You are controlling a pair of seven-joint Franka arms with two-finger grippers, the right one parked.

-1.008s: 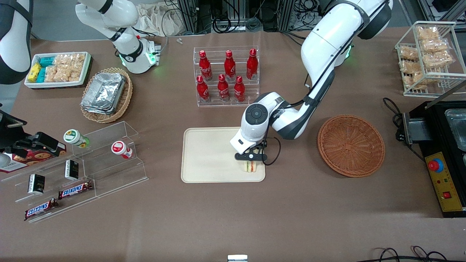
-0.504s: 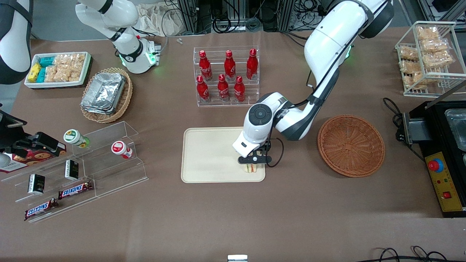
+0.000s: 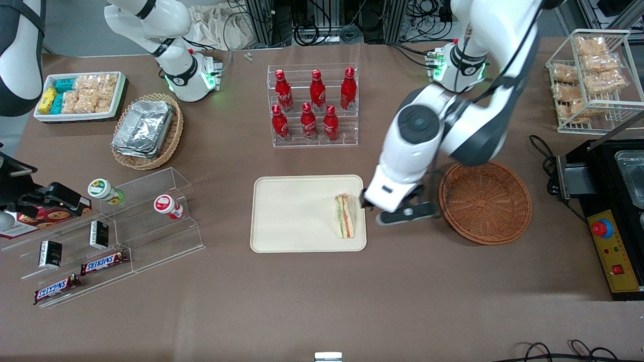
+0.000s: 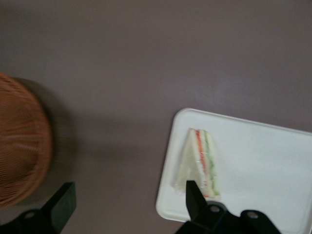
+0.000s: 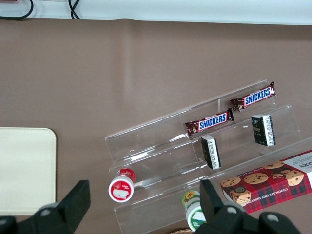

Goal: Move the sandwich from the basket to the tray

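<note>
The sandwich (image 3: pixel 344 216), a white wedge with orange and green layers, stands on its edge on the cream tray (image 3: pixel 292 216), at the tray's end toward the round reddish-brown basket (image 3: pixel 485 201). The basket holds nothing. My gripper (image 3: pixel 391 208) hangs above the table between the tray's edge and the basket, raised clear of the sandwich. In the left wrist view the gripper (image 4: pixel 126 195) is open, its black fingertips (image 4: pixel 191 192) wide apart over bare table, with the sandwich (image 4: pixel 200 163) on the tray (image 4: pixel 263 161) beside one finger and the basket (image 4: pixel 19 146) beside the other.
A clear rack of red cola bottles (image 3: pixel 313 105) stands farther from the camera than the tray. A tiered acrylic shelf (image 3: pixel 110 226) with snack bars, an oval basket of foil containers (image 3: pixel 146 130) and a white snack tray (image 3: pixel 80 95) lie toward the parked arm's end. A black control box (image 3: pixel 609 216) sits beside the basket.
My gripper has let go of the sandwich, risen and swung off the tray toward the basket. The sandwich now stands on its edge on the tray, fully in view.
</note>
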